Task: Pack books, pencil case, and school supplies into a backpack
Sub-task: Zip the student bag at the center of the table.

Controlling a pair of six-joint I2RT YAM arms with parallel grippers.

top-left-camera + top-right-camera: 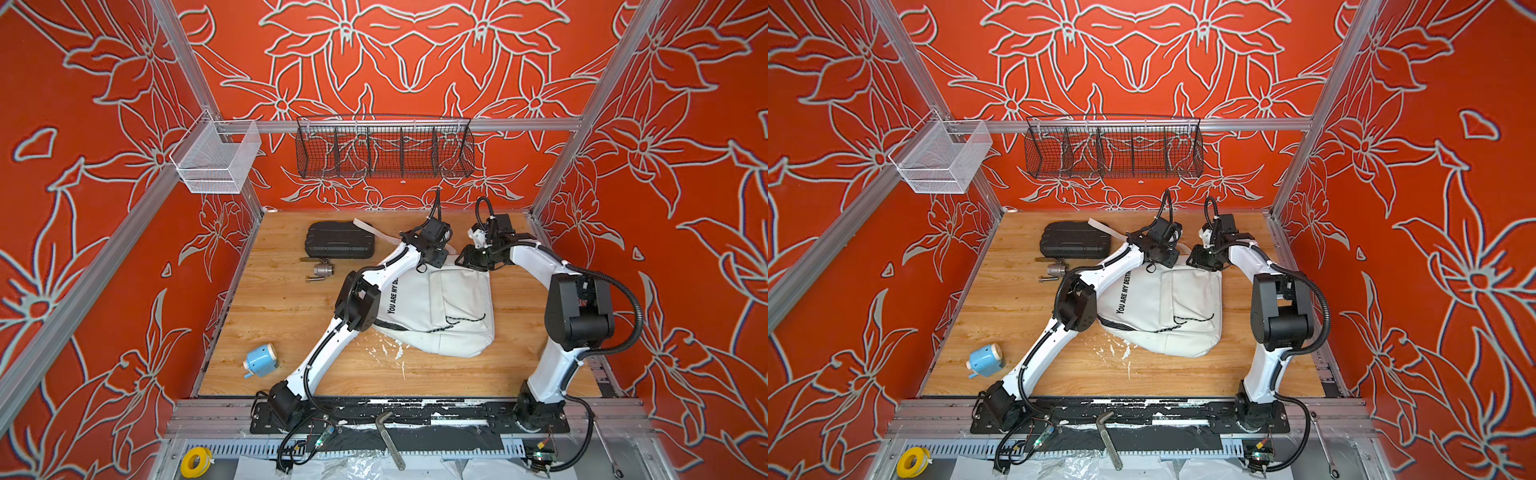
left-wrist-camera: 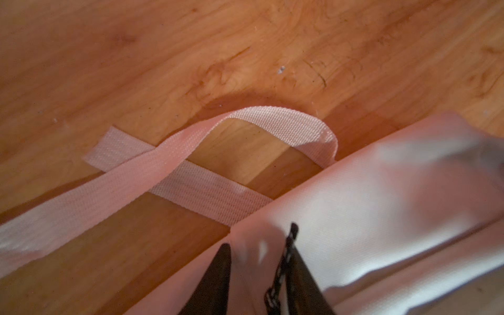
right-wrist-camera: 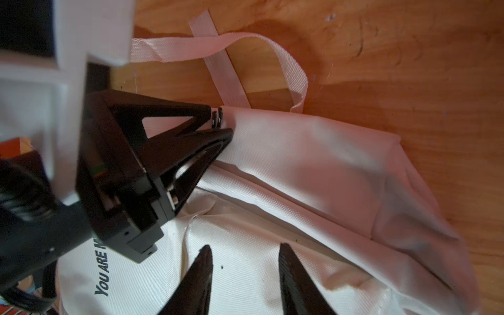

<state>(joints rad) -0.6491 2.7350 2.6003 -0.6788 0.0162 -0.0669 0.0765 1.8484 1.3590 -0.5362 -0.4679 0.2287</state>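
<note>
The white backpack (image 1: 440, 307) (image 1: 1167, 307) lies flat mid-table, its black "YOU ARE MY DESTINY" print facing up. At its far top edge my left gripper (image 1: 434, 262) (image 2: 260, 242) has closed on a fold of fabric (image 2: 253, 245) and the black cord zip pull (image 2: 289, 245). The cord's ends (image 3: 216, 118) poke out past its fingers. Just right of it, my right gripper (image 1: 467, 262) (image 3: 245, 248) hovers open over the backpack's top panel with nothing between its fingers. The light-blue sharpener (image 1: 259, 361) (image 1: 984, 360) lies near the table's front left. Books and pencil case are out of view.
A black ribbed hard case (image 1: 338, 240) sits at the back left, with a metal valve (image 1: 322, 270) and bolt (image 1: 314, 279) in front of it. The white straps (image 2: 191, 152) trail behind the backpack. Wire baskets (image 1: 384, 151) hang on the back wall. White flecks (image 1: 386, 349) lie in front of the backpack.
</note>
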